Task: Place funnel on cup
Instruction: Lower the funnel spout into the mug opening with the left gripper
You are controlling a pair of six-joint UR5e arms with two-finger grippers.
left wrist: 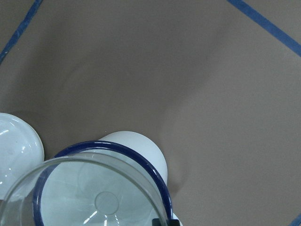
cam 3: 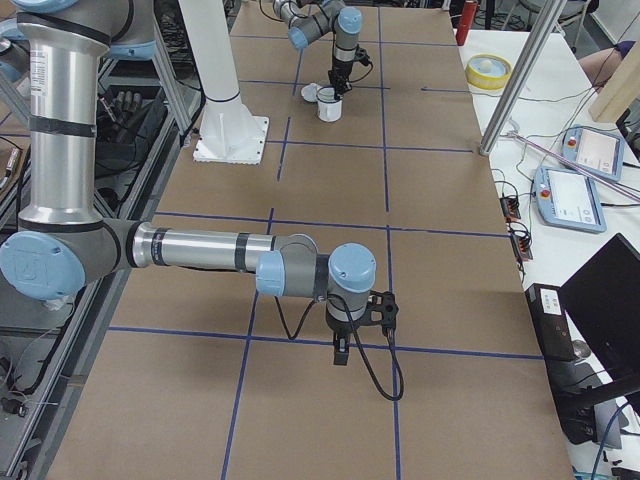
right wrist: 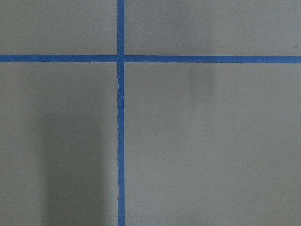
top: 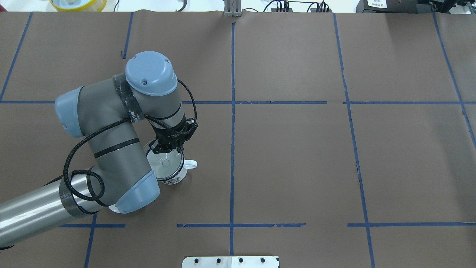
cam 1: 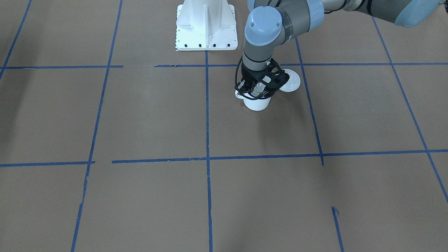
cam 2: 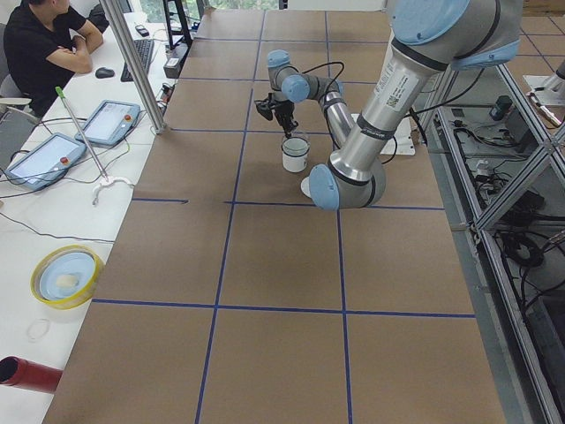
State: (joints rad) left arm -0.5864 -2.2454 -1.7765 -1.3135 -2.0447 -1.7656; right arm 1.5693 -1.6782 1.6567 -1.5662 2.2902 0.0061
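The white mug with a dark blue rim (top: 174,179) stands upright on the brown table left of centre, handle toward the middle; it also shows in the front view (cam 1: 257,104) and the left wrist view (left wrist: 136,143). The clear funnel (top: 165,162) sits in the mug's mouth, its wide rim just over the blue rim in the left wrist view (left wrist: 84,188). My left gripper (top: 167,149) points down over the mug's far edge and looks shut on the funnel's rim (cam 1: 258,89). My right gripper (cam 3: 340,352) shows only in the right side view, low over the table; it is open.
A white domed lid (cam 1: 290,81) lies on the table right beside the mug, also in the left wrist view (left wrist: 14,146). The white robot base (cam 1: 206,26) stands at the near edge. Blue tape lines (right wrist: 120,141) cross the brown paper. A yellow bowl (top: 78,3) is at the far edge.
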